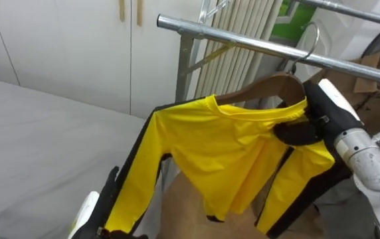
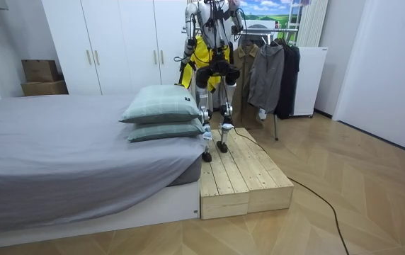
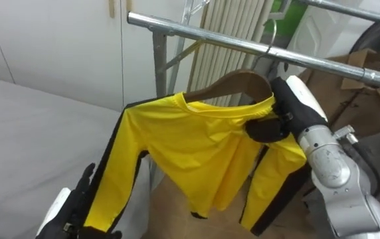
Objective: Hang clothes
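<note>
Right hand (image 1: 301,133) fingers clamp yellow shirt (image 1: 223,146) on hanger (image 1: 270,86); left hand's grip indiscernible. Risk: tilted release slips hook (image 1: 311,36) off rail (image 1: 243,40).

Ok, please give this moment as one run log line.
stage: hanging | right hand: grips yellow shirt at shoulder | hanger: at rail, seating unclear | left hand: by sleeve

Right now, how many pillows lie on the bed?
2. The upper pillow lies on the lower pillow, stacked at the corner of the bed next to the wooden platform. The bed runs out of the picture, so more may be hidden.
</note>
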